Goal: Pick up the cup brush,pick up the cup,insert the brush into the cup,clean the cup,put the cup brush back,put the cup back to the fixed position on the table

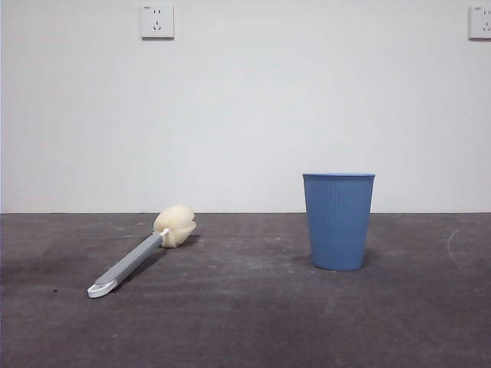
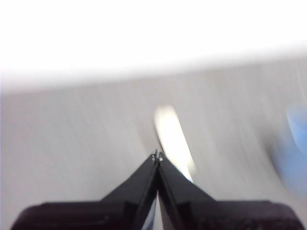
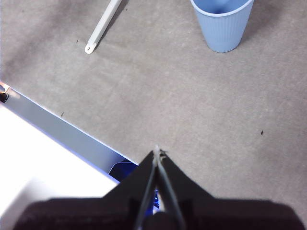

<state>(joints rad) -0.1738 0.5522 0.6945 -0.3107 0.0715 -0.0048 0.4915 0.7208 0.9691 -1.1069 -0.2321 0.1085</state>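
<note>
The cup brush (image 1: 142, 254) lies flat on the table (image 1: 245, 322) at the left, its cream sponge head (image 1: 175, 225) toward the wall and its white looped end nearest the camera. The blue ribbed cup (image 1: 337, 221) stands upright at the right. Neither gripper shows in the front view. My left gripper (image 2: 157, 155) is shut and empty; its view is motion-blurred, with the brush a pale streak (image 2: 172, 143) beyond the tips and the cup a blue smear (image 2: 295, 143). My right gripper (image 3: 157, 151) is shut and empty, well short of the cup (image 3: 221, 21) and the brush handle (image 3: 101, 28).
A white wall with two power sockets (image 1: 157, 21) stands behind the table. In the right wrist view the table's front edge (image 3: 62, 129) runs diagonally, with a bright white surface below it.
</note>
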